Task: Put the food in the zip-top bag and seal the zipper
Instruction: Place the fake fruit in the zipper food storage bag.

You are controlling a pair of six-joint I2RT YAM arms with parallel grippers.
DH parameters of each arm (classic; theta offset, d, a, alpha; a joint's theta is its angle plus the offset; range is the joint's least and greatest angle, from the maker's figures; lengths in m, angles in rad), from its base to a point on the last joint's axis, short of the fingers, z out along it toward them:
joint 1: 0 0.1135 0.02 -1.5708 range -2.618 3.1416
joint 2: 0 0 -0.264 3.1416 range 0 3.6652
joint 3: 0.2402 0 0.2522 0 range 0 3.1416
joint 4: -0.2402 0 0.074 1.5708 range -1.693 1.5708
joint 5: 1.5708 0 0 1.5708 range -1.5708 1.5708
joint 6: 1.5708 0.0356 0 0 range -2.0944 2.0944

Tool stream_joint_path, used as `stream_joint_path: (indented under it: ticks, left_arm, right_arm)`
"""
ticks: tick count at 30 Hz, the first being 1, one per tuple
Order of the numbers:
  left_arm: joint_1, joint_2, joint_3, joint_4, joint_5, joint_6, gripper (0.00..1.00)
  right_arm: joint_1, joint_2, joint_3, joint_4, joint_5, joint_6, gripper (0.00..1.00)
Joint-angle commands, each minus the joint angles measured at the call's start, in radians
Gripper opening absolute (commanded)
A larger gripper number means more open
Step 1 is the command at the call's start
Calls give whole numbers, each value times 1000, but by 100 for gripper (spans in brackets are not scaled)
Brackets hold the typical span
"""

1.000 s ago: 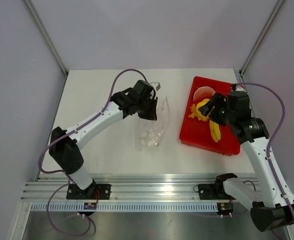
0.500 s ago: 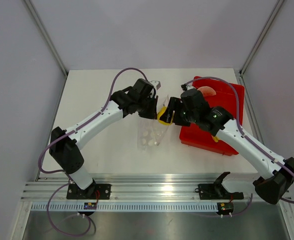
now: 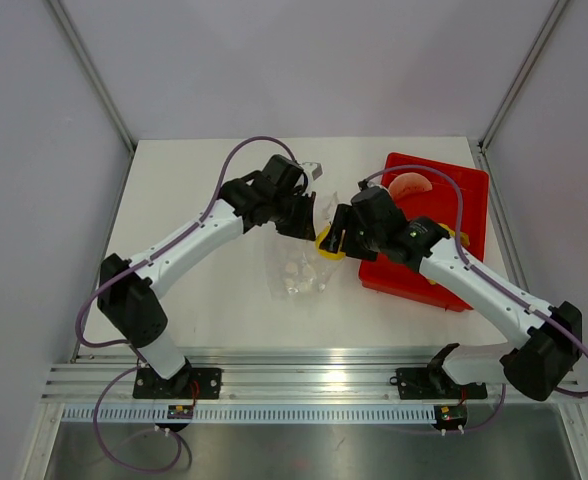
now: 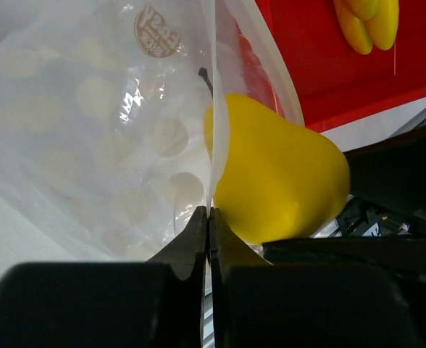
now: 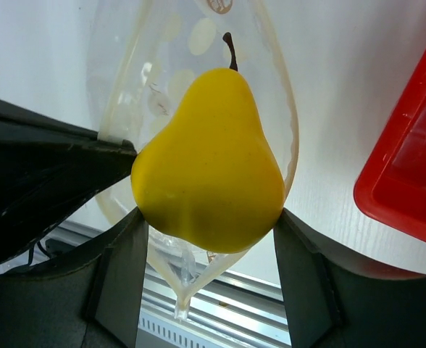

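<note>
The left gripper (image 4: 208, 215) is clenched on one lip of the small clear plastic zip-top bag with whitish oval spots (image 4: 90, 109), the film nipped between its black fingertips. Just beside that pinch, the right gripper (image 5: 207, 221) grasps the yellow pear-shaped plastic toy (image 5: 209, 170) by its wide base. The stem end points away from its fingers, between the bag's parted lips. To the right gripper's right lies the red rectangular plastic tray (image 5: 416, 159), holding a yellow lobed toy food (image 4: 369, 22) and a pink-red watermelon slice (image 3: 411, 185).
</note>
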Motion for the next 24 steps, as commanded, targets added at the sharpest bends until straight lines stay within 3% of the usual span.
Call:
stream_joint_path:
  ticks: [1, 10, 13, 14, 18, 24]
  left_arm:
    - [-6, -60, 57, 63, 133, 16, 0]
    - [7, -77, 49, 104, 222, -9, 0]
    - [25, -110, 17, 133, 266, -18, 0]
    - [30, -118, 6, 144, 286, -21, 0]
    - [40, -106, 3, 126, 260, -17, 0]
    - [50, -66, 12, 120, 240, -23, 0]
  right_arm:
    - [6, 11, -8, 55, 25, 21, 41]
    - [6, 40, -19, 47, 19, 6, 44]
    - [6, 39, -24, 44, 19, -2, 61]
    - [6, 37, -25, 45, 19, -6, 75]
    - [6, 8, -1, 36, -8, -17, 80]
    - [6, -89, 53, -5, -10, -26, 80]
